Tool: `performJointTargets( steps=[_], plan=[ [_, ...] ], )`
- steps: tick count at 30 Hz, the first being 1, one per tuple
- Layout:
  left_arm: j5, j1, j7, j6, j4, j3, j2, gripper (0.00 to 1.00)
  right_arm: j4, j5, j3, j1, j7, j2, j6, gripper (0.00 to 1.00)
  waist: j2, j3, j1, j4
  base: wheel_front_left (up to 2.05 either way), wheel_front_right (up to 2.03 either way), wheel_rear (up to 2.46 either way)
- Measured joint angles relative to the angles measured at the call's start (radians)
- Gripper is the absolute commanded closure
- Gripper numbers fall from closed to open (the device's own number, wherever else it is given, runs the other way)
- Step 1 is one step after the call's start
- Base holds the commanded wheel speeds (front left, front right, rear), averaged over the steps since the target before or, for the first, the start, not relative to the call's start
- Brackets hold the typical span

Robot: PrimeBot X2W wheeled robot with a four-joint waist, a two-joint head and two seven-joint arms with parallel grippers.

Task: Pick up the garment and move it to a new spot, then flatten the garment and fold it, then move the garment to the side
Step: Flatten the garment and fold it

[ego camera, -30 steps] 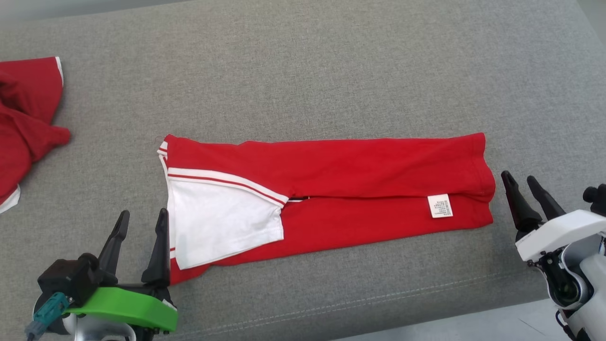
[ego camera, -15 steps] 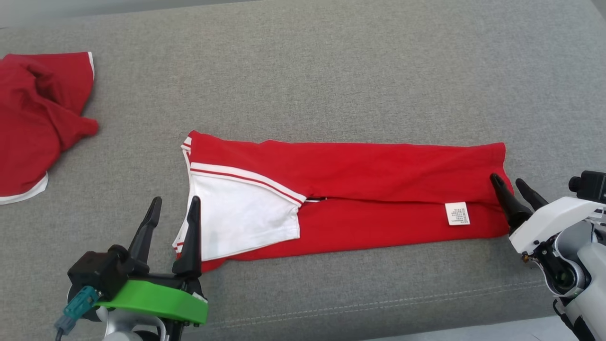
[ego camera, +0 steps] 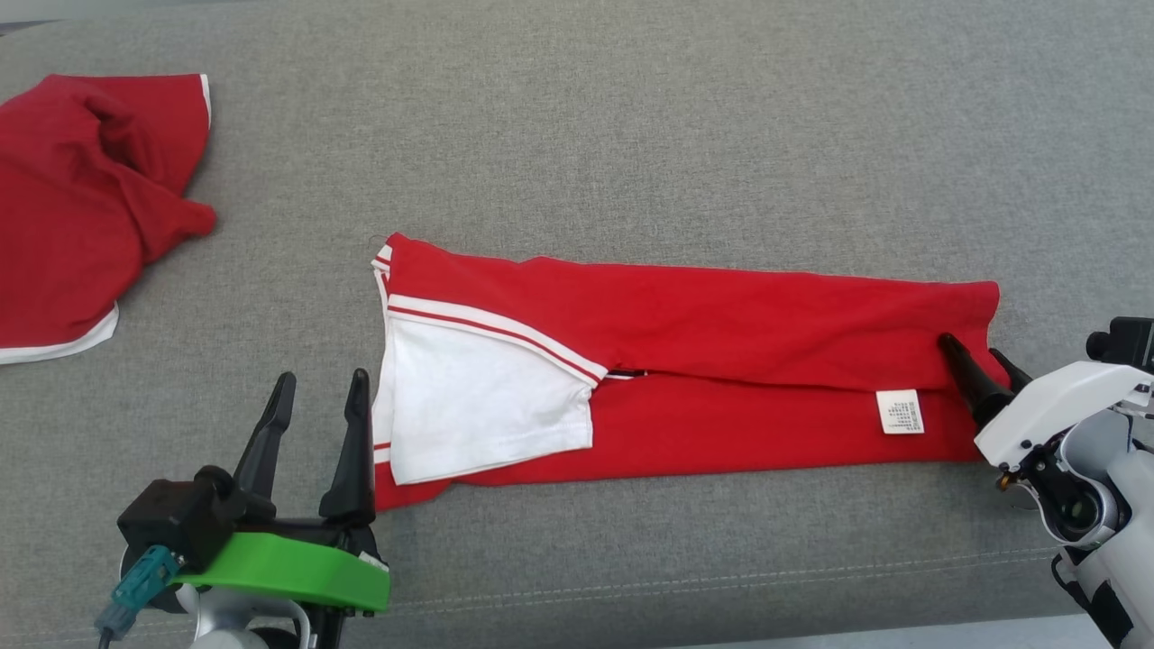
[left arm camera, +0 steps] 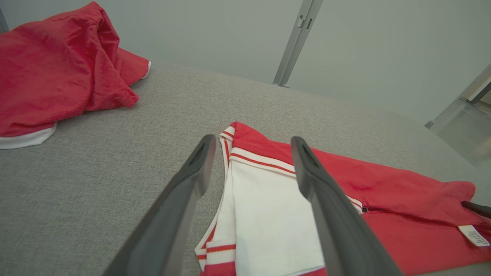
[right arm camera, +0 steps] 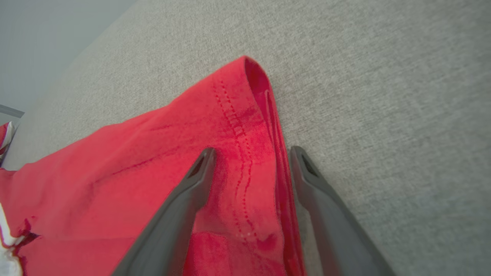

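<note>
Surface (ego camera: pixel 631 135): grey fabric, spans the whole head view
Garment (ego camera: pixel 721 333): red, folded into a long strip, lying flat across the middle of the surface from left to right
Heap (ego camera: pixel 72 207): second red cloth with white trim, crumpled at the far left, well apart from the garment
Sleeve (ego camera: pixel 478 406): white with a red stripe, folded over the garment's left end
Left gripper (ego camera: pixel 324 375): jaws spread, holding nothing; at the garment's left end, both fingers over bare surface
Right gripper (ego camera: pixel 971 347): jaws spread, nothing gripped; straddles the garment's right edge; contact with the cloth cannot be told
Label (ego camera: pixel 900 412): white, on the garment near its right end, just beside the right gripper
</note>
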Motion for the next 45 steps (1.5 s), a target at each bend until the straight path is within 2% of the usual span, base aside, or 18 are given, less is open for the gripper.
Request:
performJointTargets(
  steps=[1,2,3,5,6,14,19,29,32,36,39,45],
  plan=[
    [0.000,0.000,0.000,0.001,0.000,0.001,0.000,0.00,0.001,0.001,0.000,-0.002,0.003,0.001,0.001,0.15,0.0000,0.000,0.0000,0.001,0.00,0.00,0.00],
    [0.000,0.000,0.000,0.001,0.000,0.001,-0.001,0.00,0.001,0.001,0.001,-0.004,0.004,0.001,0.004,0.15,0.0000,0.001,0.0000,0.002,0.00,0.00,0.00],
    [0.000,0.000,0.000,0.001,0.000,0.002,-0.002,0.00,0.001,0.002,0.002,-0.007,0.005,0.002,0.009,0.53,0.0000,0.001,0.0000,0.002,0.00,0.00,0.00],
    [0.000,0.000,0.000,0.003,0.000,0.004,-0.003,0.00,0.000,0.002,0.004,-0.011,0.007,0.004,0.011,0.91,0.0000,0.001,0.0000,0.003,0.00,0.00,0.00],
    [0.000,0.000,0.000,0.003,0.000,0.006,-0.003,0.00,0.000,0.002,0.006,-0.015,0.007,0.008,0.014,1.00,0.0000,0.001,0.0000,0.003,0.00,0.00,0.00],
    [0.002,0.002,-0.009,0.004,0.002,0.025,-0.005,0.00,-0.001,0.009,0.002,-0.035,0.011,0.004,0.035,1.00,0.0000,-0.003,0.0000,-0.009,0.00,0.00,0.00],
    [0.002,0.003,-0.009,0.004,0.003,0.030,-0.005,0.00,-0.005,0.035,-0.026,-0.051,0.013,-0.022,0.044,1.00,0.0000,-0.009,0.0000,-0.028,0.00,0.00,0.00],
    [0.012,0.004,-0.016,0.005,-0.001,0.031,-0.003,0.00,-0.001,0.035,-0.081,-0.101,0.044,-0.155,0.043,1.00,0.0000,-0.026,0.0000,-0.079,0.00,0.00,0.00],
    [0.019,0.004,-0.016,0.005,-0.002,0.025,-0.001,0.00,0.007,0.035,-0.105,-0.101,0.048,-0.192,0.026,1.00,0.0000,-0.035,0.0000,-0.090,0.00,0.00,0.00],
    [0.019,0.004,-0.016,0.005,-0.007,0.018,-0.001,0.00,0.012,0.037,-0.125,-0.102,0.057,-0.227,0.020,1.00,0.0000,-0.042,0.0000,-0.096,0.00,0.00,0.00],
    [0.019,0.004,-0.015,0.005,-0.007,0.016,-0.001,0.00,-0.011,0.053,-0.118,-0.110,0.071,-0.208,0.029,1.00,0.0000,-0.046,0.0000,-0.097,0.00,0.00,0.00],
    [0.019,0.004,-0.007,0.005,0.000,0.002,-0.002,0.00,-0.122,0.104,-0.052,-0.117,0.129,-0.108,0.061,1.00,0.0000,-0.063,0.0000,-0.093,0.00,0.00,0.00]
  ],
)
